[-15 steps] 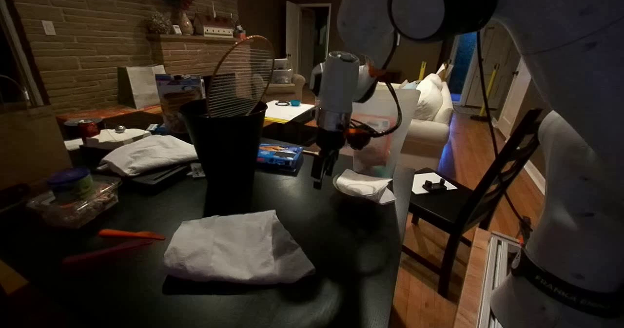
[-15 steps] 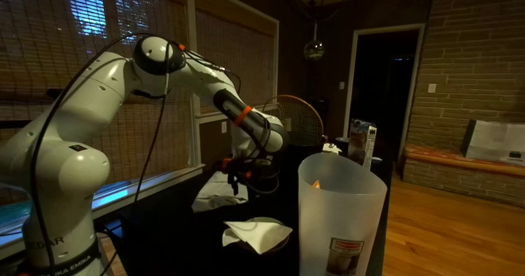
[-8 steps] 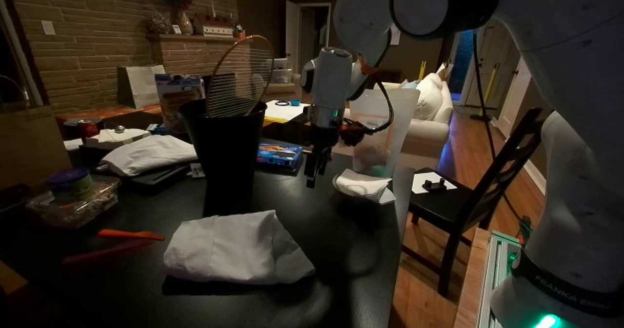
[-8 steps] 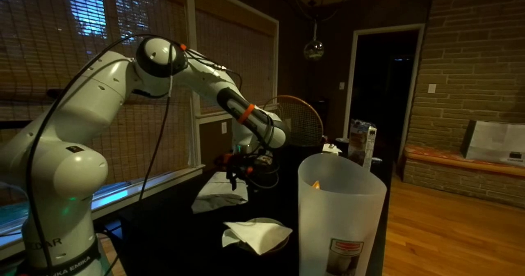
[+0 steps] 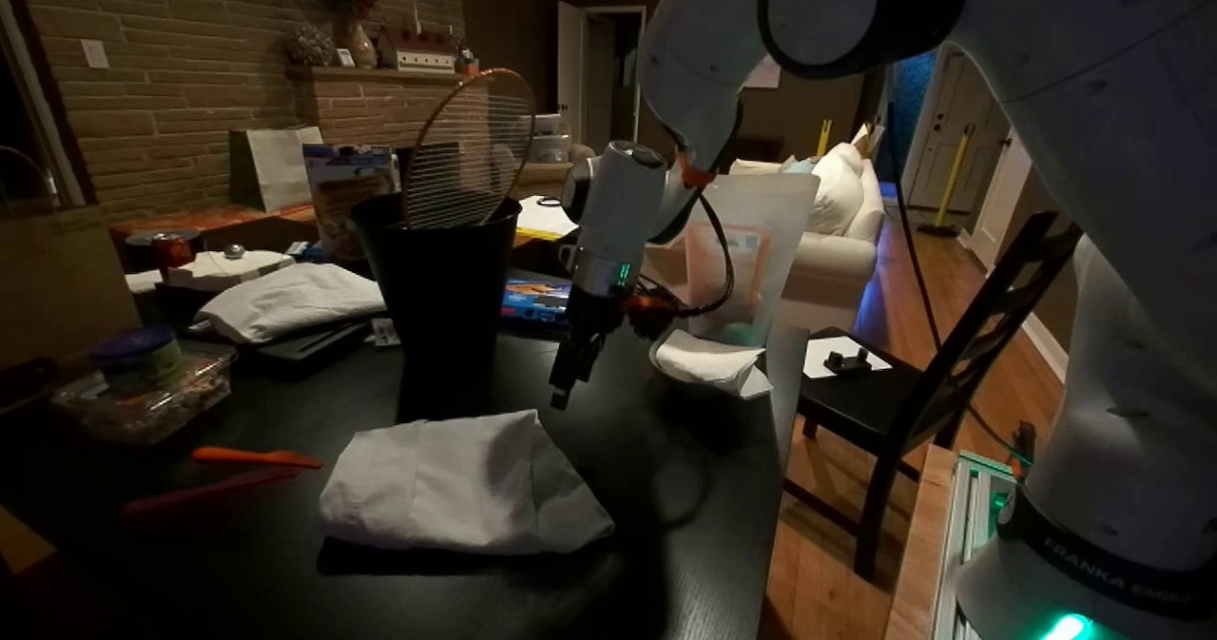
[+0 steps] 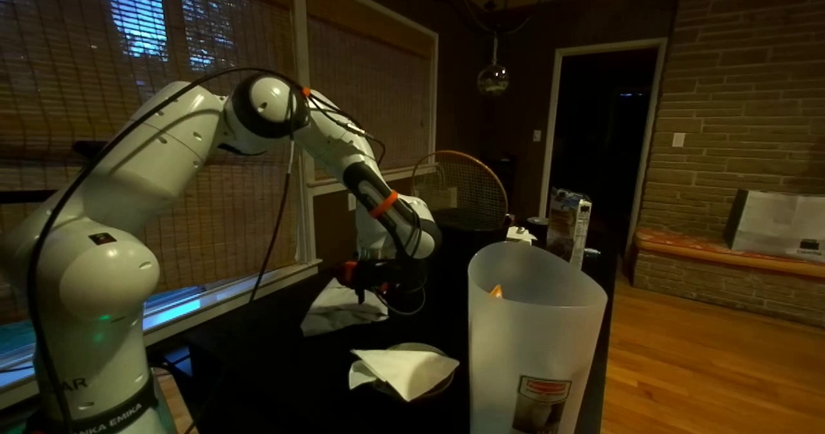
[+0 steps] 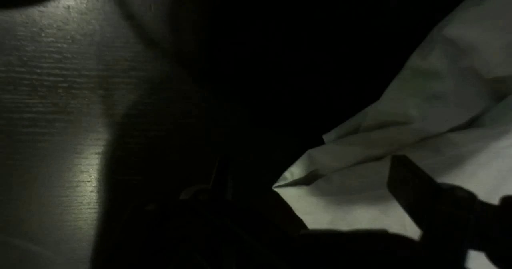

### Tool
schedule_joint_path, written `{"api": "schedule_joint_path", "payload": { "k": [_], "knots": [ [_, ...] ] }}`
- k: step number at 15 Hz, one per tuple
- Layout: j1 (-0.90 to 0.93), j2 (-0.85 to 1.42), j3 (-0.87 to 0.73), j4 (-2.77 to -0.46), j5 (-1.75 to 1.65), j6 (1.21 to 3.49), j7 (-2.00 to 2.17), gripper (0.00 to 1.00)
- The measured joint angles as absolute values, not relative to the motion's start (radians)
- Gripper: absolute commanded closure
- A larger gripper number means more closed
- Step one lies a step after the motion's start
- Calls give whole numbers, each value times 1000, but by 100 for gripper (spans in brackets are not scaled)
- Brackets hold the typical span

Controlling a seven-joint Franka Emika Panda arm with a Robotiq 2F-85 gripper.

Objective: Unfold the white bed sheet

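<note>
Sheet (image 5: 466,488) lies as a rumpled bundle on the table (image 5: 704,564); in an exterior view its long axis runs nine to three o'clock. The gripper (image 5: 568,391) hangs near its far edge, toward half past one, so the coming reach likely turns down toward half past seven. In the wrist view the fingers (image 7: 410,185) stand well apart, holding nothing, and a pointed corner (image 7: 304,199) shows in the gap. The arm (image 5: 704,79) arches in from three o'clock, elbow high, fingers pointing toward half past six.
</note>
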State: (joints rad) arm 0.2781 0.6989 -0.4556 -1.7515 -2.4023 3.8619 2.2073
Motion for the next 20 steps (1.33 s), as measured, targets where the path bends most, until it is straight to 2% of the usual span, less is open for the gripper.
{"api": "schedule_joint_path", "payload": {
  "k": [1,2,3,4,6,10,16,20],
  "knots": [
    [269,700,-440,-1749,-2396,3836,2207,4],
    [261,702,-429,-1745,-2389,3816,2205,11],
    [249,705,-420,-1740,-2378,3800,2197,11],
    [232,710,-408,-1733,-2358,3795,2181,20],
    [182,727,-371,-1713,-2305,3795,2127,16],
    [93,782,-307,-1666,-2211,3841,2029,35],
    [68,868,-308,-1603,-2200,3942,2032,37],
    [67,896,-309,-1570,-2196,3951,2030,29]
  ]
}}
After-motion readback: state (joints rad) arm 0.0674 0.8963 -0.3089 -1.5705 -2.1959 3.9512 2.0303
